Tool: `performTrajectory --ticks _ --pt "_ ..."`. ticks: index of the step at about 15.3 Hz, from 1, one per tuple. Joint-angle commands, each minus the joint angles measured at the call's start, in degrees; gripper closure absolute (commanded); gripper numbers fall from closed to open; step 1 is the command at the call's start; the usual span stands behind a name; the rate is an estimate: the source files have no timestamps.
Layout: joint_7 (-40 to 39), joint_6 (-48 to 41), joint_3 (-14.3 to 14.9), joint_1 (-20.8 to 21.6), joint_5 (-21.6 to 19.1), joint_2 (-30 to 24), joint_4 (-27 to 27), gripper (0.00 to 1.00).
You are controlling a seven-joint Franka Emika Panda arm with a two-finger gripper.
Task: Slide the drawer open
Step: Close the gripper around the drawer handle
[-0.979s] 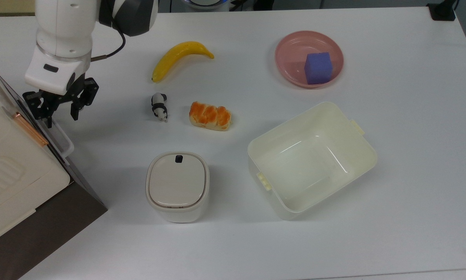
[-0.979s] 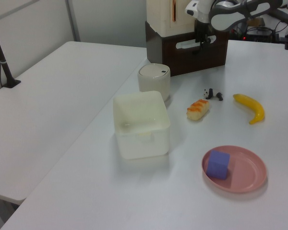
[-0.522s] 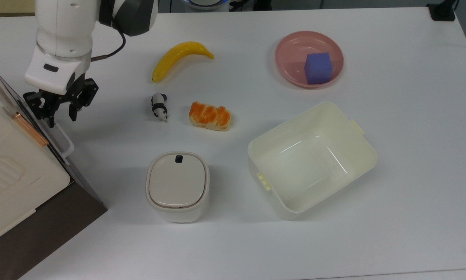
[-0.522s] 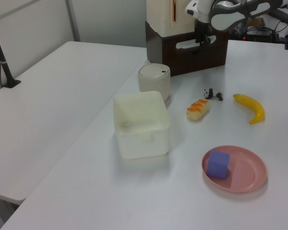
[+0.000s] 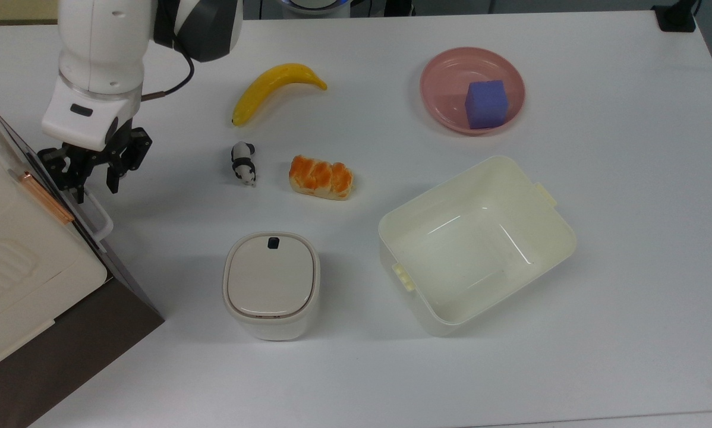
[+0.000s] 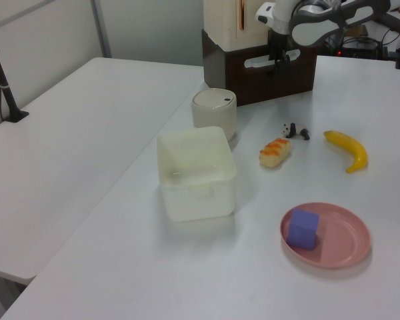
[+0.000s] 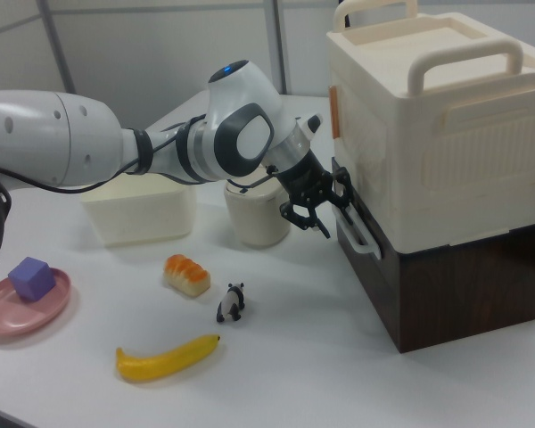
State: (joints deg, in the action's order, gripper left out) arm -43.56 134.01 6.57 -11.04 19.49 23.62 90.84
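End effector (image 5: 93, 178) hanging at top end of white handle (image 5: 96, 215) in top view, fingers spread narrowly, gripping nothing. Drawer (image 7: 446, 294) sitting shut in dark base under cream box (image 7: 437, 125), at surface edge. Handle's long axis running along drawer front; you're needing pull straight away from front.

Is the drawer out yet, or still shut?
Still shut. In the right view the drawer front sits flush with the dark cabinet, no interior showing. The hand is at its white handle.
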Motion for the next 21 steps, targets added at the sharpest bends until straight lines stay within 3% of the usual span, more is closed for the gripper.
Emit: performTrajectory --ticks 1,6,8,15,17,19,21 --pt "0.9 1.9 -0.2 0.0 1.3 -0.3 0.7 0.50" --pt "0.7 1.9 -0.2 0.0 1.2 -0.4 0.1 0.56" --pt "0.6 1.9 -0.2 0.0 1.2 -0.4 0.1 0.65" --pt "0.6 1.8 -0.1 0.0 1.4 -0.7 0.3 0.78" --pt "0.6 1.8 -0.1 0.0 1.4 -0.7 0.5 0.85" --pt "0.6 1.7 -0.1 0.1 1.5 -0.7 0.6 0.97" --pt "0.6 1.6 0.0 0.1 2.6 -0.8 0.7 1.00"
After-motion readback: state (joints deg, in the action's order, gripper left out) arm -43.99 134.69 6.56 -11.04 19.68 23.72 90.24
